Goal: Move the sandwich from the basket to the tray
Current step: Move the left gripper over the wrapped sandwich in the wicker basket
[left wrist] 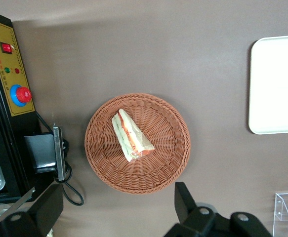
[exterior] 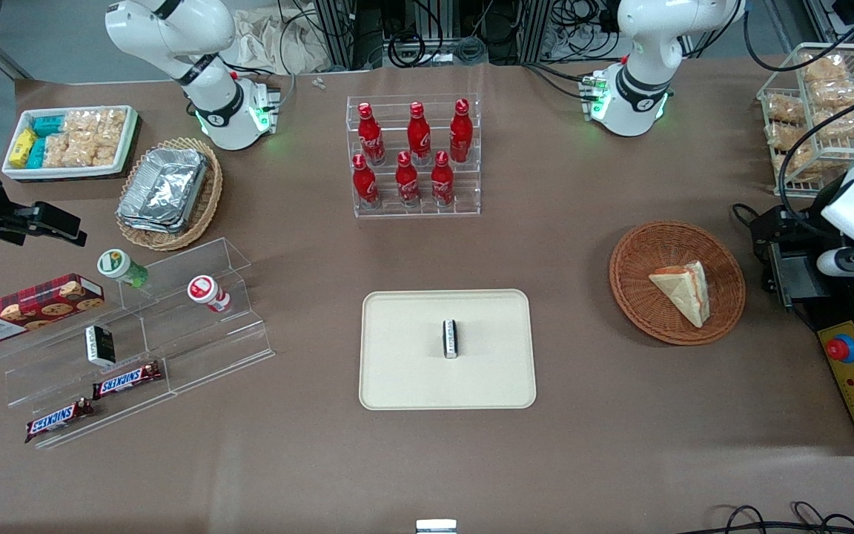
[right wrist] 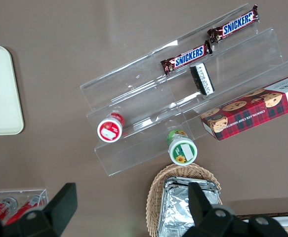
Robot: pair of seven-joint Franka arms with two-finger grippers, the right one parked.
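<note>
The sandwich (exterior: pixel 683 291) (left wrist: pixel 130 136), a pale bread wedge with red and green filling along its edge, lies in the round reddish-brown basket (exterior: pixel 634 297) (left wrist: pixel 168 163). The cream tray (exterior: pixel 405 371) (left wrist: pixel 274 84) sits flat mid-table, toward the parked arm's end from the basket. My gripper (left wrist: pixel 115 210) hovers high over the table beside the basket's rim, well apart from the sandwich. Its two black fingers (left wrist: pixel 185 202) stand wide open with nothing between them.
A small black-and-white pack (exterior: pixel 451 339) stands on the tray's middle. A black box (exterior: pixel 790 259) with a cable and a yellow control box (exterior: pixel 853 378) sit beside the basket at the working arm's end. A rack of red bottles (exterior: pixel 412 159) stands farther back.
</note>
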